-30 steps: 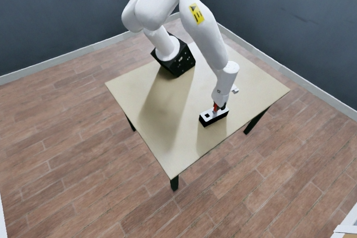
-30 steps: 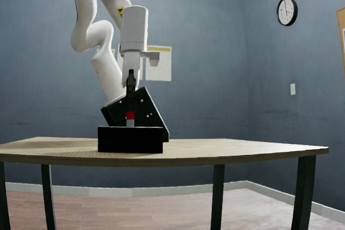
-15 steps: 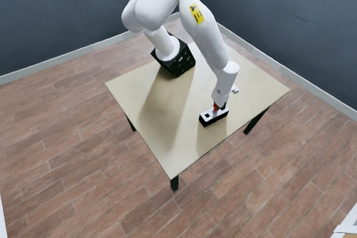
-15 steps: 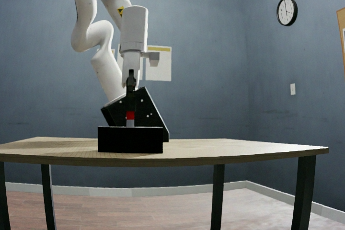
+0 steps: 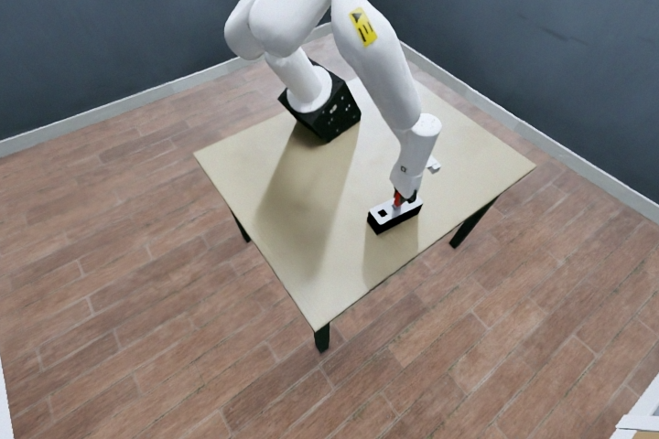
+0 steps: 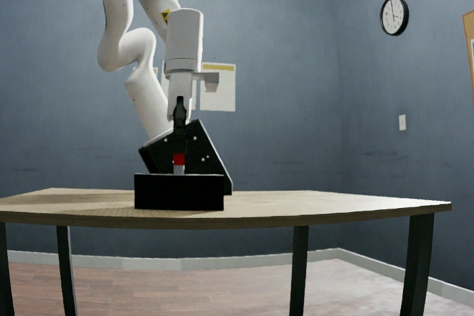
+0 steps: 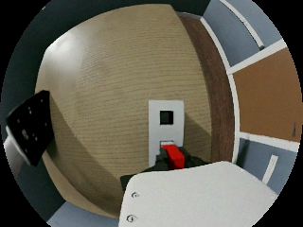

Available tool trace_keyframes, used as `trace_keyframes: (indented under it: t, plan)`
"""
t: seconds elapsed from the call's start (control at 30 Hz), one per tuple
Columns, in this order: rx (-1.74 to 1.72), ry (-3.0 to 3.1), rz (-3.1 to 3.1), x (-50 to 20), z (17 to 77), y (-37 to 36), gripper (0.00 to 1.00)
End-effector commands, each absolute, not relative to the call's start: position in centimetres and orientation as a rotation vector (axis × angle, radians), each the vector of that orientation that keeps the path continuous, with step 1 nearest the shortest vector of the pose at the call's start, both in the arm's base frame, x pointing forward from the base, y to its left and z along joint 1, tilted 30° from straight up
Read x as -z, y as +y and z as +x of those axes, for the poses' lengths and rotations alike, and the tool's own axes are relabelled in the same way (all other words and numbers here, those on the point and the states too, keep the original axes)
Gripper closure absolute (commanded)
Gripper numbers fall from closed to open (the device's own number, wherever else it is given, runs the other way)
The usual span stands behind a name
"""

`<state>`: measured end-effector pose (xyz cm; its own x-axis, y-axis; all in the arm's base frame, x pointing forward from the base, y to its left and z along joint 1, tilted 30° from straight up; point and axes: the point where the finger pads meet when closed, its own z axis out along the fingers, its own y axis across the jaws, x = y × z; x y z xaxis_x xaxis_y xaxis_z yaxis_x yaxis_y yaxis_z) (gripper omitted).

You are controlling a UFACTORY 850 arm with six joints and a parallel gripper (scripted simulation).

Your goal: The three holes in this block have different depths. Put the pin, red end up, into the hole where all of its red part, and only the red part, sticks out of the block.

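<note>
The block (image 5: 393, 222) (image 6: 178, 193) (image 7: 155, 128) has black sides and a white top and stands on the table. One end hole (image 5: 382, 212) (image 7: 167, 117) is empty. The other end is hidden under the gripper in the wrist view. The pin (image 5: 397, 200) (image 6: 178, 159) (image 7: 174, 156) stands upright, red end up, at the middle of the block. Its lower end is hidden, seemingly in the middle hole. A short pale grey length shows between the red part and the block top. My gripper (image 6: 179, 149) (image 7: 170, 155) is shut on the pin's red part.
The table (image 5: 309, 305) (image 6: 319, 203) (image 7: 109, 66) carries the arm's black base (image 5: 335, 111) (image 6: 204, 156) (image 7: 30, 128), well back from the block. The block stands near one table edge.
</note>
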<state>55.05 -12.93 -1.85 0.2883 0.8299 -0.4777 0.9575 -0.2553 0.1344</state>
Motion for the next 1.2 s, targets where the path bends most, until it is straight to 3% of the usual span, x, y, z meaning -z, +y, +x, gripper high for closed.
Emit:
trace_keyframes:
  t: [0.0,1.17]
  plan:
    - [0.436,1.606,2.166,1.96,55.13,-13.02,1.00]
    - [0.436,1.606,2.166,2.31,55.09,-13.21,1.00]
